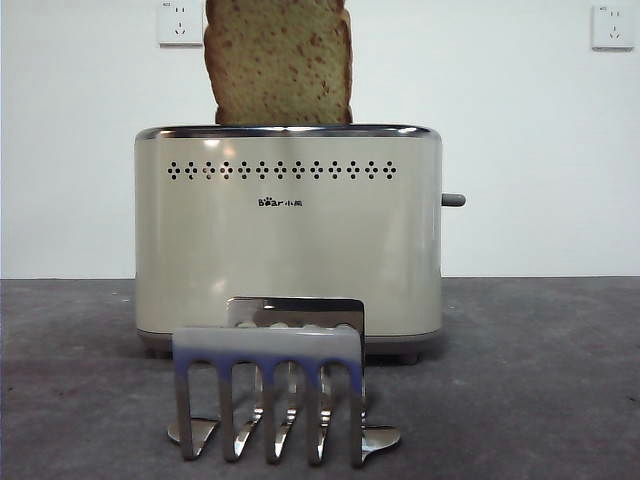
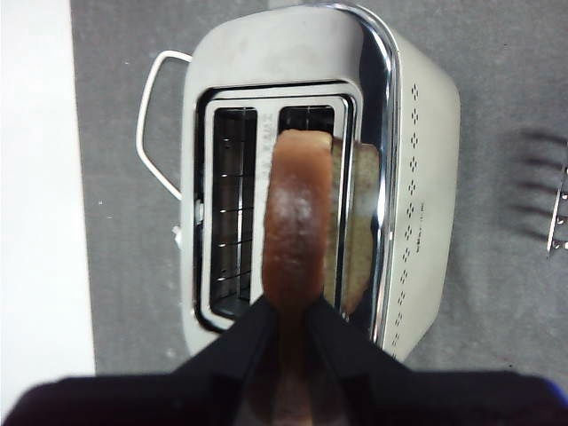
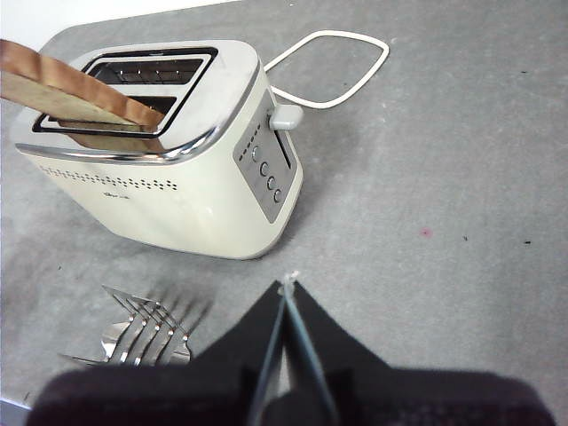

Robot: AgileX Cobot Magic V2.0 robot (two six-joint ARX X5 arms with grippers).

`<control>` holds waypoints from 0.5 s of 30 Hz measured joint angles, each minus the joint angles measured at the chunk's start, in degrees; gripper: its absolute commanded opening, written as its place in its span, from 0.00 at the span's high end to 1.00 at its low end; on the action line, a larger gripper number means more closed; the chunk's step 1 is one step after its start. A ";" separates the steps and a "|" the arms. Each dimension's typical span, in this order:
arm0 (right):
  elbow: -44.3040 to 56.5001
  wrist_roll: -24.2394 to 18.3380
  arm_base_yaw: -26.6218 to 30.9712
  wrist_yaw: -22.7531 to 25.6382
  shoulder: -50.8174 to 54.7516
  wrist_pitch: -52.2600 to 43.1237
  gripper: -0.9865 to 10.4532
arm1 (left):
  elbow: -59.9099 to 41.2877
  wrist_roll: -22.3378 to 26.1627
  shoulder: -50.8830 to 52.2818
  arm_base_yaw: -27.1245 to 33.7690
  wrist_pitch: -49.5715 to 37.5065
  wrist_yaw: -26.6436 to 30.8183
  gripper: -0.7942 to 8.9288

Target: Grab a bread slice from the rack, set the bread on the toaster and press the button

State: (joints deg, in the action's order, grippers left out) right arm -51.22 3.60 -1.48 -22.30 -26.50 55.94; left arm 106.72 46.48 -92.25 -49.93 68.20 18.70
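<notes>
The left gripper (image 2: 286,311) grips the bread (image 2: 297,222) by its crust edge, jaws closed on either side of the slice, and holds it upright above the toaster (image 2: 399,177). The slice hangs edge-down straight out from the jaws, its lower edge at or just inside the slot nearer the chrome rim. The upright hold appears chosen so the thin slice can drop cleanly into the narrow opening. In the front view the bread (image 1: 278,60) stands tall over the toaster (image 1: 288,240), most of it above the top rim, so the lowering looks unfinished. The second slot beside it holds nothing.

The right gripper (image 3: 286,302) waits well off to the side, over bare tabletop (image 3: 444,222), its jaws pressed together and holding nothing. From there the button (image 3: 286,116) lies ahead of its jaws on the toaster's narrow end, above a grey panel with a row of small round knobs, so this arm seems kept back for the press. The lever sits at the top of its slot, not yet pushed down.

The rack (image 1: 270,390) stands empty on the tabletop in front of the toaster, apart from both grippers.

Readable writing is sparse: a small dark "Bear" logo (image 1: 280,203) with tiny characters after it, under the row of dot-cluster holes. Markings on the two wall sockets (image 1: 180,22) are too small to read. A white cord (image 3: 328,71) loops behind the toaster.
</notes>
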 measured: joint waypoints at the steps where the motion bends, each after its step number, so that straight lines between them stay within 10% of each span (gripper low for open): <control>1: 0.00 -0.13 0.00 0.00 0.00 0.00 0.92 | 0.00 0.00 -0.35 0.17 0.02 -0.48 0.93; 15: 0.00 -0.68 0.00 0.02 0.00 0.00 0.92 | 0.00 0.00 -5.66 4.83 -1.16 -2.95 0.93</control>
State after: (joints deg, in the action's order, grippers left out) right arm -51.22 2.92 -1.48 -22.28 -26.50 55.94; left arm 106.72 46.48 -97.91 -45.10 67.05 15.75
